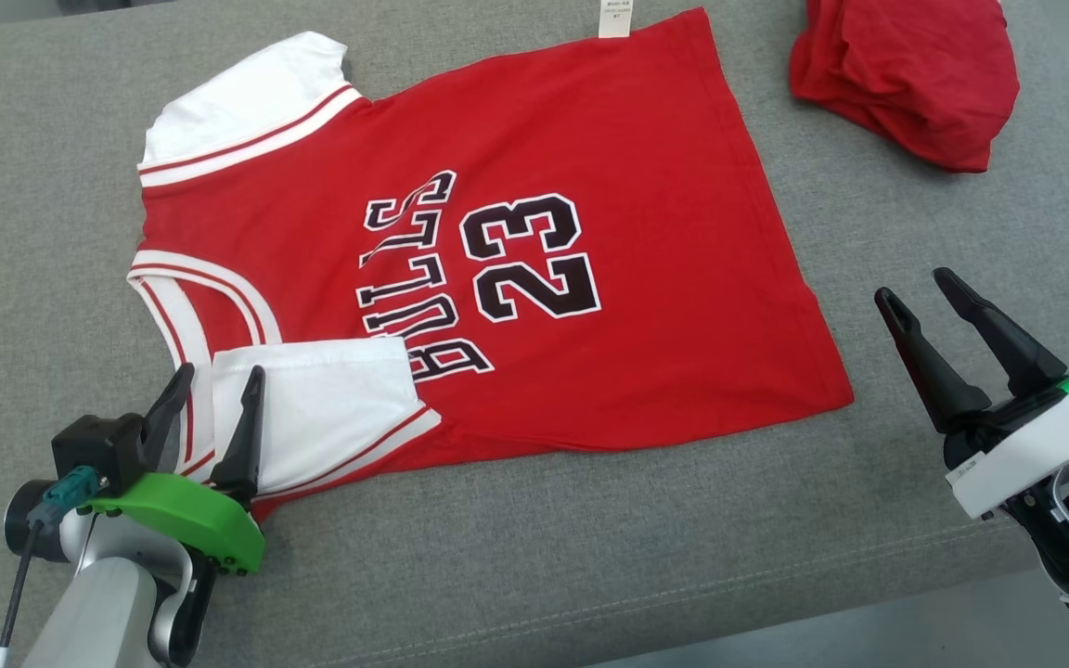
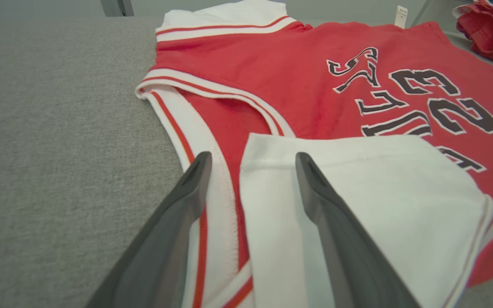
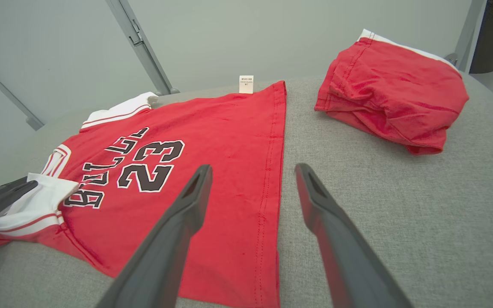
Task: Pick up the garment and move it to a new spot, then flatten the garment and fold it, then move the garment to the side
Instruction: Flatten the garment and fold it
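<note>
Left gripper [image 1: 223, 371] — lower left of frame, fingers spread wide, grasping nothing; tips over the collar trim and the folded-in white sleeve [image 1: 312, 404]. Red jersey [image 1: 646, 167] — centre of frame, spread flat on grey cushion [image 1: 869, 501], print up, collar toward the left edge. Right gripper [image 1: 914, 285], lower right, likewise released, over bare cushion just beside the hem. Second red garment [image 1: 906, 74], bundled, upper right, apart from the jersey.

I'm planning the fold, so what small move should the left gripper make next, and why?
Probably lower the left gripper and close on the near sleeve: its jaws stand open over that sleeve's edge, and the jersey lies flat.
</note>
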Controlling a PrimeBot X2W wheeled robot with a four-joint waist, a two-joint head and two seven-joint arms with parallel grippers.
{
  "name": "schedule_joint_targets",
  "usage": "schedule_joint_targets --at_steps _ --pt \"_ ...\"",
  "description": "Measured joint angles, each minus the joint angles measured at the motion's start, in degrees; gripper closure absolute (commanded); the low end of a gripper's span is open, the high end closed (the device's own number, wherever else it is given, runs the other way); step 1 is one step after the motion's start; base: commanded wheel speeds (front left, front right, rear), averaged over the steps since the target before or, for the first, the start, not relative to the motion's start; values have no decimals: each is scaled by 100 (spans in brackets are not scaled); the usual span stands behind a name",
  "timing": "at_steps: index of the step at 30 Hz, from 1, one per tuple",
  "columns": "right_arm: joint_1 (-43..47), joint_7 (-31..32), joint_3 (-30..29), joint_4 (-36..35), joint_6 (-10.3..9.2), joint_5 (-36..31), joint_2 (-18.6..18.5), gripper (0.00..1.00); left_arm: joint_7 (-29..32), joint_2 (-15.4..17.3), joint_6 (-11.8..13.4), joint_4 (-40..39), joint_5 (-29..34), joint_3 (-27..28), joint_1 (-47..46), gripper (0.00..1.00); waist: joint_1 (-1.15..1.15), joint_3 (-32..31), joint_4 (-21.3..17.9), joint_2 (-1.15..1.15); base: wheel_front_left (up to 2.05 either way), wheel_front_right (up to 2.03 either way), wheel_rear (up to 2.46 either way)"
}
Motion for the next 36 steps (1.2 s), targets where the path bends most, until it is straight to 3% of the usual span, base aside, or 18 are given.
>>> schedule_joint_targets --at_steps 6,7,9,10,11,13,14,25,36 --pt "-1 -1 3 51 5 1 53 0 -7 -8 0 208 46 -46 -135 0 0 19 11 0 0 0 0" --pt "-3 -2 3 58 5 0 59 0 -7 -8 0 226 58 -48 -163 6 0 22 13 0 0 0 0" --pt "-16 -13 5 76 7 0 69 0 -8 -7 0 249 89 -67 -226 26 0 26 20 0 0 0 0" --pt "-26 -34 5 86 8 0 74 0 -8 -7 0 256 96 -87 -259 49 0 28 24 0 0 0 0" --pt "-32 -45 5 97 8 0 77 0 -9 -8 0 261 113 -112 -286 58 0 29 28 0 0 0 0" --pt "-37 -45 5 122 8 0 81 0 -34 -10 0 270 148 -174 -312 89 0 30 38 0 0 0 0" --pt "-37 -45 7 135 8 0 82 0 -36 -13 0 280 156 -204 -320 98 0 30 43 0 0 0 0" --pt "-90 -94 5 231 54 0 118 0 -41 -48 -1 235 297 -322 -360 100 0 16 87 0 0 0 0" --pt "213 -149 -73 416 46 18 81 0 -59 -168 -1 -1321 294 129 -161 100 0 -24 259 0 0 0 0"
